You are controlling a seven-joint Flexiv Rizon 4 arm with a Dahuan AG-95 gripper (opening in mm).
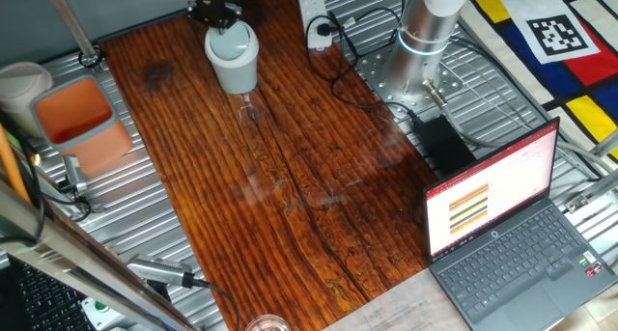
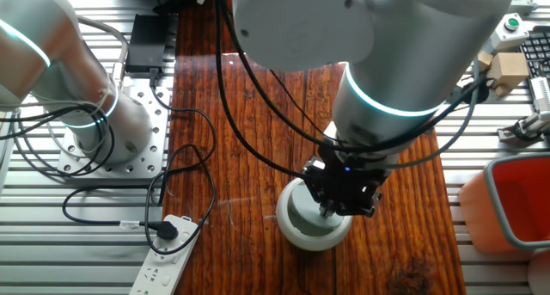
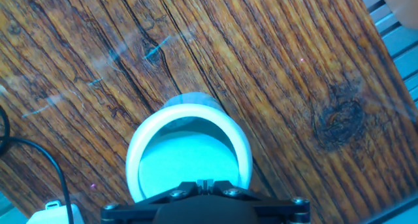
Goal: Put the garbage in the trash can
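The trash can (image 1: 232, 56) is a small light-grey round cup standing upright on the wooden table at its far end. It also shows in the other fixed view (image 2: 296, 230) and fills the lower middle of the hand view (image 3: 189, 119). My gripper (image 1: 222, 24) hangs directly over the cup's mouth, also in the other fixed view (image 2: 337, 211). In the hand view the two fingertips of my gripper (image 3: 205, 183) are pressed together above the cup's inside. No paper wad shows between them. No garbage shows on the table or inside the cup.
A rectangular bin with an orange inside (image 1: 77, 119) and a pale round tub (image 1: 19, 85) stand left of the table. A white power strip (image 1: 314, 17) with cables lies near the arm's base (image 1: 425, 32). An open laptop (image 1: 502, 234) sits at the near right.
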